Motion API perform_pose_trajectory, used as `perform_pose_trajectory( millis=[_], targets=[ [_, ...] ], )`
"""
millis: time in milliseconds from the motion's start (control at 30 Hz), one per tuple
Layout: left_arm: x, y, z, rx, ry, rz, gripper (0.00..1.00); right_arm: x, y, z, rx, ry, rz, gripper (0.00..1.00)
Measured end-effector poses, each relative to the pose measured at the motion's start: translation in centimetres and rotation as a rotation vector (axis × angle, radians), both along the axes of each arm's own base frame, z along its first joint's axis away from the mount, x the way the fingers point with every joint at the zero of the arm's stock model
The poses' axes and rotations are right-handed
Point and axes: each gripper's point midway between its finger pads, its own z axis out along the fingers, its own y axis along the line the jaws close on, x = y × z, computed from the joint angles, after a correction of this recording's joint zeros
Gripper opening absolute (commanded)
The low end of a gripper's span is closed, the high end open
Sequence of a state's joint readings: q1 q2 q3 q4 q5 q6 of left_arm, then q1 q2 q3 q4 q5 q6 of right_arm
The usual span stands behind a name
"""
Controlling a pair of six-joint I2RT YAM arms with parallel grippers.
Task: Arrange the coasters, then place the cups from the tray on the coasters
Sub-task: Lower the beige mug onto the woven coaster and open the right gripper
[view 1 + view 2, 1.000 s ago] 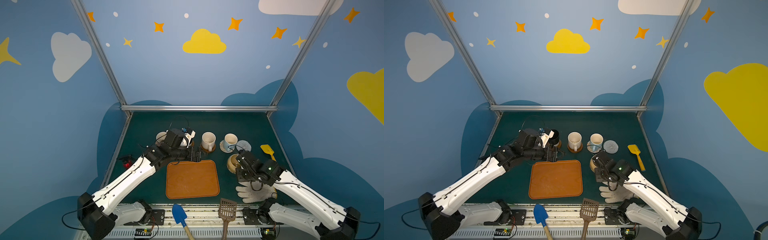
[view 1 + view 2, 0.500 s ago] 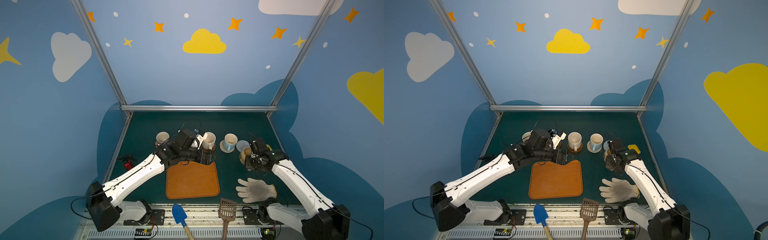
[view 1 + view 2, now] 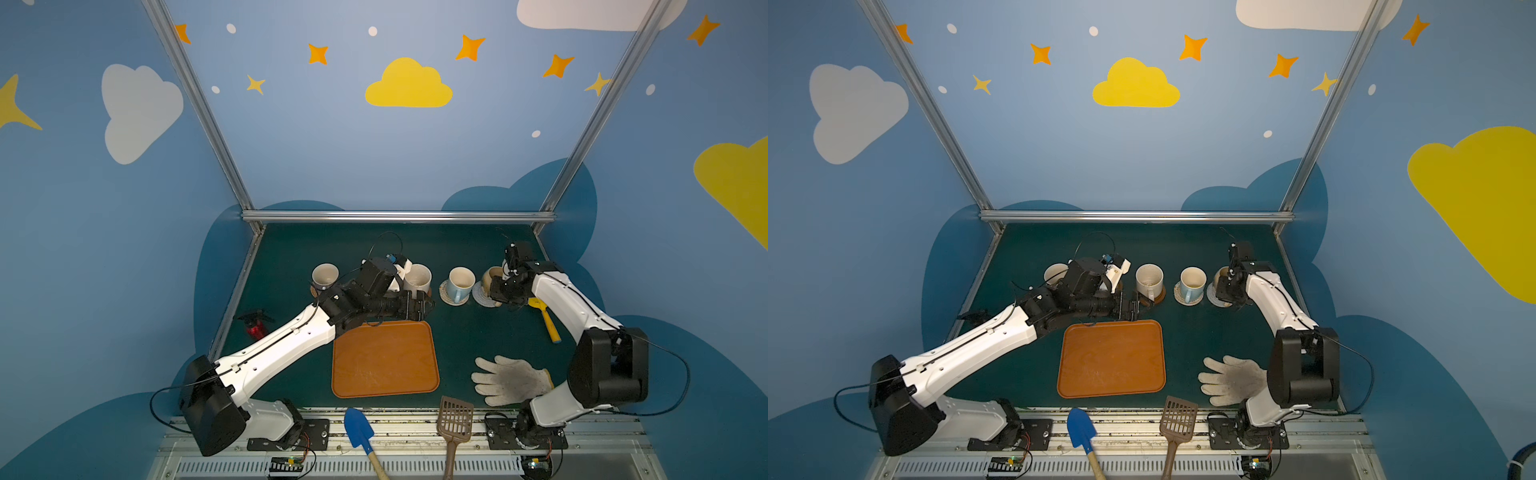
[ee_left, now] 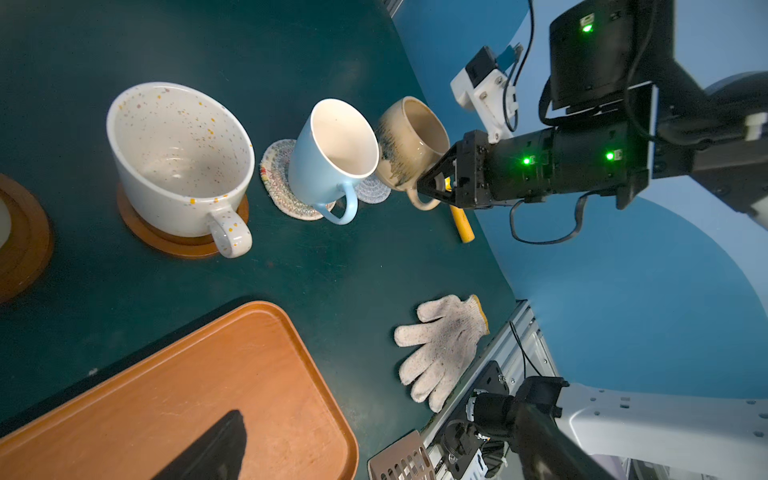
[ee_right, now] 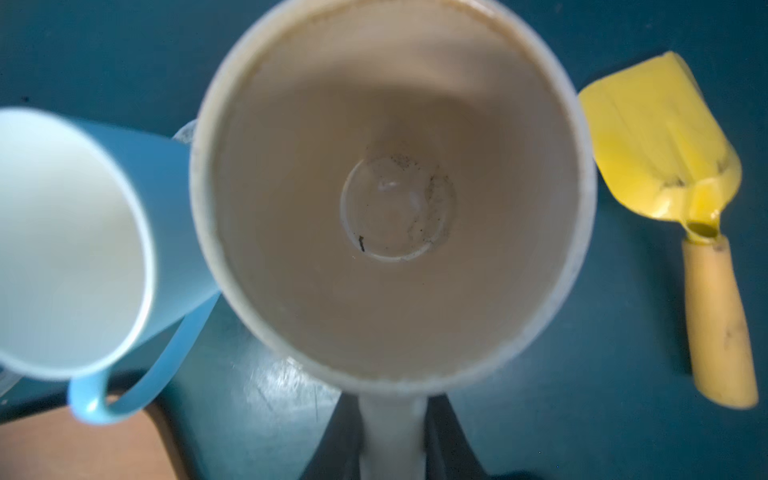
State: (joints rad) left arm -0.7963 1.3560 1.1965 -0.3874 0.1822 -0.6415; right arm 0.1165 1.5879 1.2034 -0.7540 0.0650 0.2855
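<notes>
Four mugs show in both top views, lined up across the far side of the green table; nothing shows of the black one. The right gripper [image 4: 432, 189] is clamped on the handle of the tan mug [image 4: 409, 143], holding it over the grey-white rope coaster [image 4: 374, 189]; whether the mug's base touches it cannot be told. Beside it, the light blue mug [image 3: 460, 282] stands on the cream rope coaster [image 3: 446, 296]. The speckled white mug [image 4: 178, 162] sits on a brown wooden coaster [image 4: 141, 226]. The left arm hides most of the row's left part: a pale mug [image 3: 325, 276] shows, its coaster barely visible. The left gripper [image 3: 422, 304] stands wide open, holding nothing, by the far edge of the tray [image 3: 384, 361], which is bare. A second wooden coaster [image 4: 23, 245] is cut off at the left wrist view's edge.
</notes>
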Motion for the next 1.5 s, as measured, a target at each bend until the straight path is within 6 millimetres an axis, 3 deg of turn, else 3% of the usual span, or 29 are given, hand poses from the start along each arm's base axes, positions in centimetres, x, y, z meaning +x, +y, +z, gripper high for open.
perform_pose_trajectory(
  millis=[200, 300, 467, 967, 1133, 1500],
  targets=[
    [0.0, 0.2, -1.7, -0.027, 0.064, 0.033, 1.00, 0.3, -0.3, -2.3, -0.017, 0.064, 0.023, 0.00],
    [-0.1, 0.5, -2.4, -0.020, 0.090, 0.048, 1.00, 1.0, -0.2, -1.9, -0.020, 0.053, 0.037, 0.00],
    [-0.3, 0.7, -2.0, -0.032, 0.086, 0.054, 1.00, 1.9, -0.1, -2.1, -0.025, 0.053, 0.054, 0.00],
    [-0.2, 2.5, -1.9, -0.021, 0.081, 0.102, 1.00, 1.3, 0.9, -2.8, -0.033, 0.064, 0.075, 0.01],
    [-0.2, 3.0, -1.0, -0.032, 0.063, 0.116, 1.00, 0.6, 1.0, -3.5, -0.031, 0.073, 0.062, 0.27],
    [-0.1, 4.0, -1.2, -0.004, 0.060, 0.143, 1.00, 0.0, 1.0, -3.6, -0.011, 0.070, 0.031, 0.62]
  ],
)
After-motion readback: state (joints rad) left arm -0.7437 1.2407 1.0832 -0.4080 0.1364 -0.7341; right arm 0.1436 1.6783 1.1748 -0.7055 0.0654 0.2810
